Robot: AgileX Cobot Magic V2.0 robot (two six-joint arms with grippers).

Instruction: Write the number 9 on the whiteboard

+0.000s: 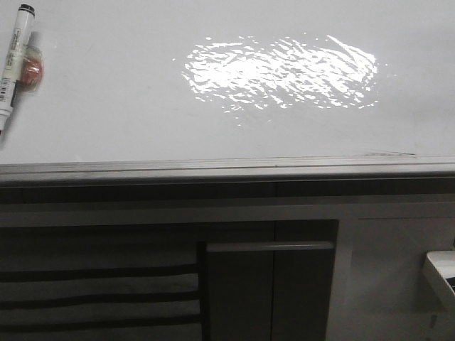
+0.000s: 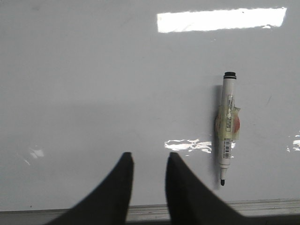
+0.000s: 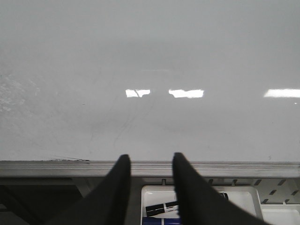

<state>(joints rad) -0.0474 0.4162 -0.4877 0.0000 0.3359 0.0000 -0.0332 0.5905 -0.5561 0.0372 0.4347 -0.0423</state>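
Note:
The whiteboard (image 1: 106, 106) is a large glossy pale board with a bright glare patch and a grey metal frame edge (image 1: 213, 169). No number 9 shows on it. A white marker (image 1: 14, 67) with a black cap end and bare black tip lies on the board at the far left, with a tape and red blob round its middle. It also shows in the left wrist view (image 2: 228, 129). My left gripper (image 2: 149, 157) is open and empty over the board's near edge, beside the marker. My right gripper (image 3: 151, 158) is open and empty over the frame edge (image 3: 56, 168).
Below the board edge is a dark slatted cabinet front (image 1: 99, 291) with a grey handle bar (image 1: 270, 246). A white tray (image 3: 206, 199) with a black and white marker (image 3: 161, 207) sits under my right gripper. A white tray corner (image 1: 442, 273) shows at the right.

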